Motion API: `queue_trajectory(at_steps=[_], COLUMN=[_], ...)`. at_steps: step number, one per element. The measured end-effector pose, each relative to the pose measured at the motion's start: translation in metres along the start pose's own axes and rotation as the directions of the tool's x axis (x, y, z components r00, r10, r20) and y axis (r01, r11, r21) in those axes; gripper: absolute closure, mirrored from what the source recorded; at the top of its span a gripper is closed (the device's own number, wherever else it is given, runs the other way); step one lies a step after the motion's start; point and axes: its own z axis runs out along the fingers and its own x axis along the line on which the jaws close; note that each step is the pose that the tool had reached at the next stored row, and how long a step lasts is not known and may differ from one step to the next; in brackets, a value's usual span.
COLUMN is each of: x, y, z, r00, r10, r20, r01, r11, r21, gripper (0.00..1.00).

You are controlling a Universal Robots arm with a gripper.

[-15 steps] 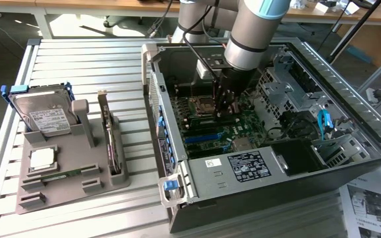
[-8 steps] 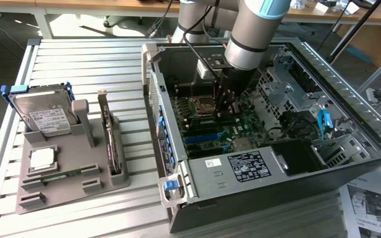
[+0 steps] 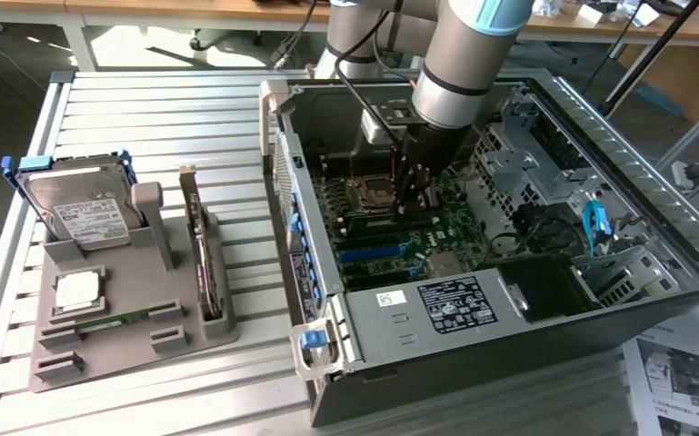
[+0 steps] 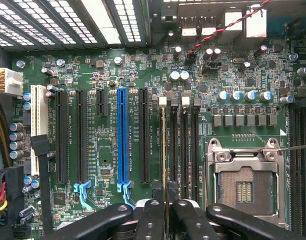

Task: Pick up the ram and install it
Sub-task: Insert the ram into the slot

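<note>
Inside the case, the gripper was clamped on the ram, edge-on against the board beside the socket.

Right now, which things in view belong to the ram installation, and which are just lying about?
In the job: the ram, gripped by the gripper; memory slots; motherboard.
Lying about: second ram stick, hard drive, processor chip, expansion card, all on the grey tray.
</note>
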Motion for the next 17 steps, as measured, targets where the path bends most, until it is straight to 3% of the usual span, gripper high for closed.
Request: queue_trajectory(at_steps=[17], x=[-0.0001], y=[-0.0003], z=[0.0033], r00=[1.0000], r10=[0.000], r20=[0.0001], r01=[0.000], r11=[1.0000], r21=[0.0000], gripper=[0.87])
